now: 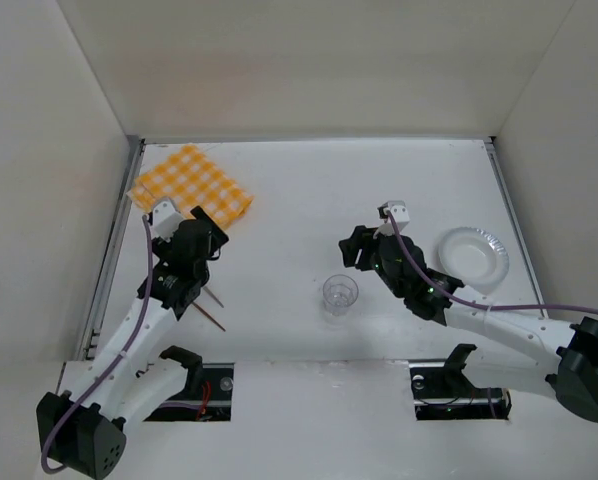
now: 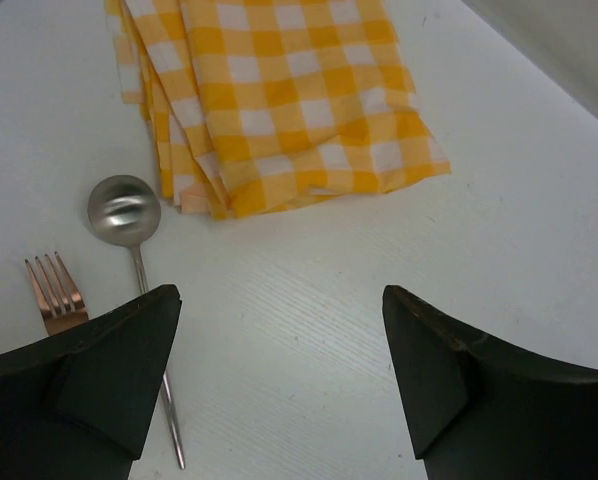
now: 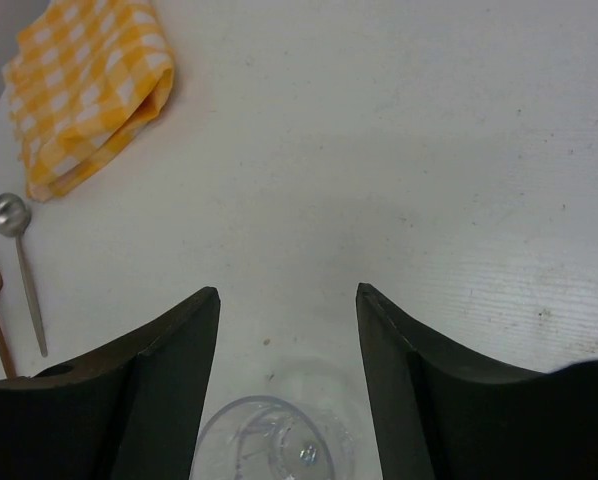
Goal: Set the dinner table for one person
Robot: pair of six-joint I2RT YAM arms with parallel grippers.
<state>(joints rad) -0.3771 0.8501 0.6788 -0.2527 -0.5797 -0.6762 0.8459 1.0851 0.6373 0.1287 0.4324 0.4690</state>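
Observation:
The dinner table (image 1: 309, 190) is a large flat white surface. A clear plastic cup (image 1: 340, 293) stands upright near its front middle. My right gripper (image 1: 355, 248) is open and empty, just behind and above the cup. In the right wrist view the cup (image 3: 274, 445) sits low between the fingers (image 3: 169, 350). My left gripper (image 1: 208, 226) is open and empty over bare table, just in front of the orange-and-white checked cloth (image 1: 191, 185). The left wrist view shows the cloth (image 2: 279, 100), a silver spoon (image 2: 125, 210) and a copper fork (image 2: 55, 293) to the left of my gripper (image 2: 279, 330).
A white plate (image 1: 472, 257) lies at the right, near the table's metal edge strip (image 1: 509, 210). The fork and spoon handles (image 1: 212, 310) poke out beside the left arm. White walls enclose the table on three sides.

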